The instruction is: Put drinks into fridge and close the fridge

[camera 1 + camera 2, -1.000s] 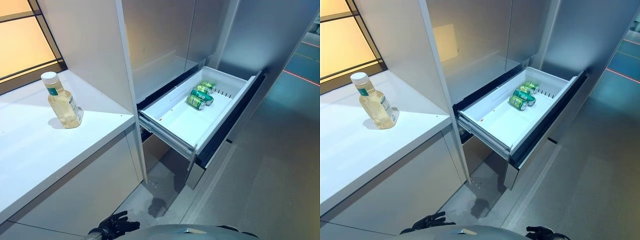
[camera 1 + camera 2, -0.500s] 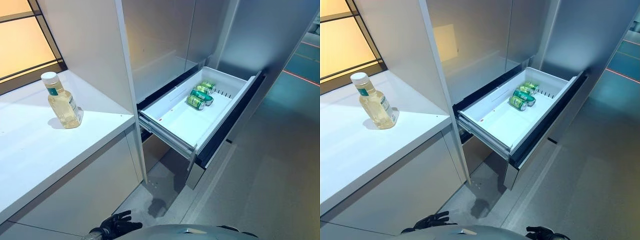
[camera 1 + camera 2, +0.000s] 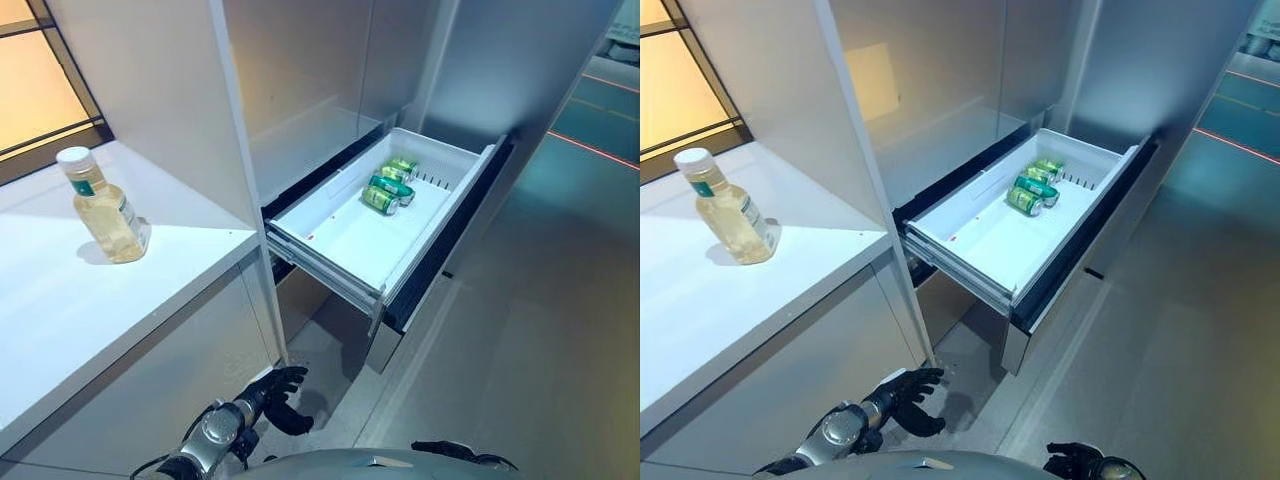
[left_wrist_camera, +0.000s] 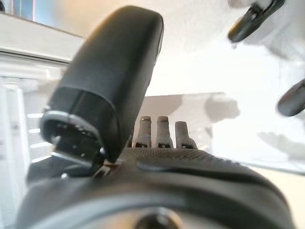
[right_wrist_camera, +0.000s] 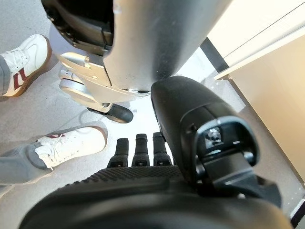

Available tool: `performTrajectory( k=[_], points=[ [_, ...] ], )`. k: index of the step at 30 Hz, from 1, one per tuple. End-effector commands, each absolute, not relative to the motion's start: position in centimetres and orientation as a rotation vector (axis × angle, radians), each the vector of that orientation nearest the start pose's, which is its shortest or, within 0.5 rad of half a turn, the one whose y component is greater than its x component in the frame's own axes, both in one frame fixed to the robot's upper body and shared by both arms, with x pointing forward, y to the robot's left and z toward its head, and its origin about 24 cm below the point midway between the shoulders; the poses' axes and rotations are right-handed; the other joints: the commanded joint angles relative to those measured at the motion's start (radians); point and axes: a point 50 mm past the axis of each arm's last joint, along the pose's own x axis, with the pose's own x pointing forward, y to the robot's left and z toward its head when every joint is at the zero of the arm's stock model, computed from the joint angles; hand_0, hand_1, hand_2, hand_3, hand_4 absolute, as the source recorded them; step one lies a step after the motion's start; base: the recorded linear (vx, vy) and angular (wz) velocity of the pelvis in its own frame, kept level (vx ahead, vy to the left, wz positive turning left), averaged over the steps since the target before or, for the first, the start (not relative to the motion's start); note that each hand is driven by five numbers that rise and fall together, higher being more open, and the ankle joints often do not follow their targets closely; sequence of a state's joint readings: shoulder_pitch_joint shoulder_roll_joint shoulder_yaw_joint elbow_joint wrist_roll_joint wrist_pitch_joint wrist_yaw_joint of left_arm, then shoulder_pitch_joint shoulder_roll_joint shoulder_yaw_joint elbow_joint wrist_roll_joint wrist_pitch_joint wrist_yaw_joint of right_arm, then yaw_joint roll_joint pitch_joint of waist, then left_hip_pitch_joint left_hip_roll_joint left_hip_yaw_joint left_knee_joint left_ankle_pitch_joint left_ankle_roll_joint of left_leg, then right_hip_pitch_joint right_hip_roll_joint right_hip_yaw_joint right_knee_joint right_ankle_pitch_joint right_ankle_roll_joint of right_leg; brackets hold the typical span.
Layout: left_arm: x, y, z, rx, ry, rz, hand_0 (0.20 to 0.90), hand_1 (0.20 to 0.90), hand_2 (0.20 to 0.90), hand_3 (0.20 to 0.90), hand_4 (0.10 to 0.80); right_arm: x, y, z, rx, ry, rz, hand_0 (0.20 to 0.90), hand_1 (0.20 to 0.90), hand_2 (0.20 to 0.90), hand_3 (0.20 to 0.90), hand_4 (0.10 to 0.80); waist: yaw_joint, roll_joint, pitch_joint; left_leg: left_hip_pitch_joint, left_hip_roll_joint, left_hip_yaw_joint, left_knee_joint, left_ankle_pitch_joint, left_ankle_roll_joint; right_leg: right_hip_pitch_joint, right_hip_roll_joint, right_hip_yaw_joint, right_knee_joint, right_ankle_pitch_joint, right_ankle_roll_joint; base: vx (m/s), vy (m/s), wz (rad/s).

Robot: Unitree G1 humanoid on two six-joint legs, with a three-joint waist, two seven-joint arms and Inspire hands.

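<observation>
A clear bottle of yellow drink [image 3: 101, 206] with a white cap stands on the white counter [image 3: 70, 310] at the left. The fridge's drawer [image 3: 365, 240] is pulled out, and green cans [image 3: 389, 186] lie at its far end. My left hand [image 3: 274, 394] is low in front of the counter's cabinet, below and left of the drawer, with relaxed fingers and nothing in it. It also shows in the left wrist view [image 4: 114, 86]. My right hand [image 3: 1076, 462] hangs low at the bottom right, open and empty, and also shows in the right wrist view [image 5: 190, 119].
Tall grey fridge doors [image 3: 320, 70] rise behind the drawer. The drawer's dark front panel [image 3: 440, 240] juts into the grey floor [image 3: 540, 330] at the right. A person's white shoes [image 5: 71, 143] stand on the floor in the right wrist view.
The camera has shifted a little. My left hand has risen from the bottom edge, up and forward towards the cabinet. The bottle, cans and drawer have not moved.
</observation>
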State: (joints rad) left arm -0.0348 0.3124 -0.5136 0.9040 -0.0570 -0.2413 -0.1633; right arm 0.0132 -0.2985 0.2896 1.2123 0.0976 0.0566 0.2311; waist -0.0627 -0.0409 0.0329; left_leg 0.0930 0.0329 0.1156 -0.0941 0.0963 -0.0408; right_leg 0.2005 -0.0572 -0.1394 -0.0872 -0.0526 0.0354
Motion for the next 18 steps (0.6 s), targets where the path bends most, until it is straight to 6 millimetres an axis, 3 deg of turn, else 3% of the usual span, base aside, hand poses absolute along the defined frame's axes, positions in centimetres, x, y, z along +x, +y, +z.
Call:
performTrajectory(
  k=[1,9,11,12,18],
  points=[
    [21.6,15.0,-8.3,0.323,0.43,-0.58,0.9,0.9,0.9,0.9,0.8,9.3,-22.5,-16.0,-0.201,1.305,0.3,0.9,0.9,0.9,0.9,0.8,0.022,0.042,0.014,0.045,-0.047,-0.054,0.007,-0.162,0.044,-0.085,0.039,-0.001,0.048,-0.002,0.037,0.0,0.0,0.0],
    [22.9,13.5,-5.6,0.441,0.206,-0.597,0.9,0.9,0.9,0.9,0.8,9.3,-22.2,-16.1,-0.201,1.305,0.3,0.9,0.9,0.9,0.9,0.8,0.033,0.041,0.01,0.041,-0.051,-0.064,0.008,-0.162,0.045,-0.083,0.035,-0.012,0.048,-0.004,0.037,-0.002,0.003,0.01],
    [22.9,12.6,-4.7,0.345,0.137,-0.65,0.9,0.9,0.9,0.9,0.8,9.2,-21.9,-16.1,-0.191,1.299,0.298,0.9,0.9,0.9,0.9,0.8,0.039,0.036,0.01,0.037,-0.055,-0.066,0.007,-0.161,0.048,-0.085,0.035,-0.014,0.048,-0.004,0.037,-0.036,-0.003,0.04],
    [22.9,12.3,-4.0,0.45,0.058,-0.647,0.9,0.9,0.9,0.9,0.8,9.4,-21.8,-16.1,-0.19,1.293,0.295,0.9,0.9,0.9,0.9,0.8,0.042,0.037,0.014,0.035,-0.055,-0.07,0.007,-0.162,0.046,-0.086,0.035,-0.014,0.047,-0.004,0.038,-0.073,0.002,0.03],
    [24.2,12.7,3.0,0.476,-0.209,-0.715,0.9,0.9,0.9,0.9,0.8,9.9,-22.1,-15.8,-0.177,1.263,0.255,0.9,0.9,0.9,0.9,0.8,0.062,0.046,0.039,0.025,-0.065,-0.096,0.007,-0.157,0.05,-0.084,0.029,-0.031,0.041,-0.001,0.039,-0.065,0.021,0.1]
  ],
)
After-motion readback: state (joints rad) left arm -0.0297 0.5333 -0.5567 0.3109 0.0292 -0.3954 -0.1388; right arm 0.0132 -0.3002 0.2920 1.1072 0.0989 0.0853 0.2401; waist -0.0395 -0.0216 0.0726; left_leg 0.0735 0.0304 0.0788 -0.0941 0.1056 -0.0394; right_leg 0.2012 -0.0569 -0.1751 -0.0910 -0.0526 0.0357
